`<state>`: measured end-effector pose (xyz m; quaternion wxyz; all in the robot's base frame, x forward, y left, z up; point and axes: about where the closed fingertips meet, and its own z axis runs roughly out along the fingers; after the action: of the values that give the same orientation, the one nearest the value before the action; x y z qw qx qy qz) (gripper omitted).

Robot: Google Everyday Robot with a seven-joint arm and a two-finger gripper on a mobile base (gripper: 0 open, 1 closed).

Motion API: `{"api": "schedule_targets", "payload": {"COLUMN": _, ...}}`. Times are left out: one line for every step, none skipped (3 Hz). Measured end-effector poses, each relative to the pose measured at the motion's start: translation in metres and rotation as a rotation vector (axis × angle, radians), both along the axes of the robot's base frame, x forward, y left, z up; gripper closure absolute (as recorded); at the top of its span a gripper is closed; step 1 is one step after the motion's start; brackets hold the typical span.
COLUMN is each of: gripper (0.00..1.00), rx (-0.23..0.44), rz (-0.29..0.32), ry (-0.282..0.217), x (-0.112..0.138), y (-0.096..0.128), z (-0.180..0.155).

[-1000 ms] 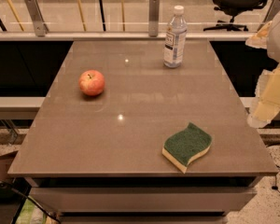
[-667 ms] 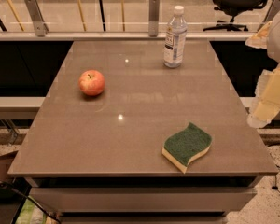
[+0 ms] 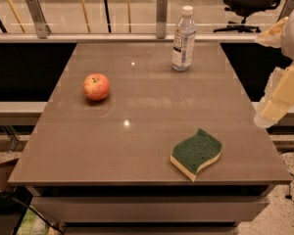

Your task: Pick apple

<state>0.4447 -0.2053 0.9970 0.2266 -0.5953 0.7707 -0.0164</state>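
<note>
The apple point(image 3: 96, 86) is small, round and red with yellowish patches and a short dark stem. It sits on the left part of the brown table point(image 3: 137, 131), a little behind the middle. My gripper point(image 3: 278, 98) is cream-coloured and hangs at the right edge of the view, beyond the table's right edge and far from the apple. It holds nothing that I can see.
A clear plastic water bottle point(image 3: 183, 38) stands upright at the table's back, right of centre. A green and yellow leaf-shaped sponge point(image 3: 196, 152) lies near the front right. A glass railing point(image 3: 137, 13) runs behind the table. An office chair point(image 3: 252, 1) stands at the far back right.
</note>
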Motion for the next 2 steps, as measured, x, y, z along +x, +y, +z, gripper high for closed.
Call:
{"api": "schedule_targets", "payload": {"gripper": 0.00, "rx": 0.184, "rz": 0.003, "ry": -0.017, "x": 0.012, "y": 0.008, "z": -0.005}}
{"api": "schedule_targets", "payload": {"gripper": 0.00, "rx": 0.384, "rz": -0.024, "ry": -0.016, "x": 0.028, "y": 0.020, "z": -0.020}}
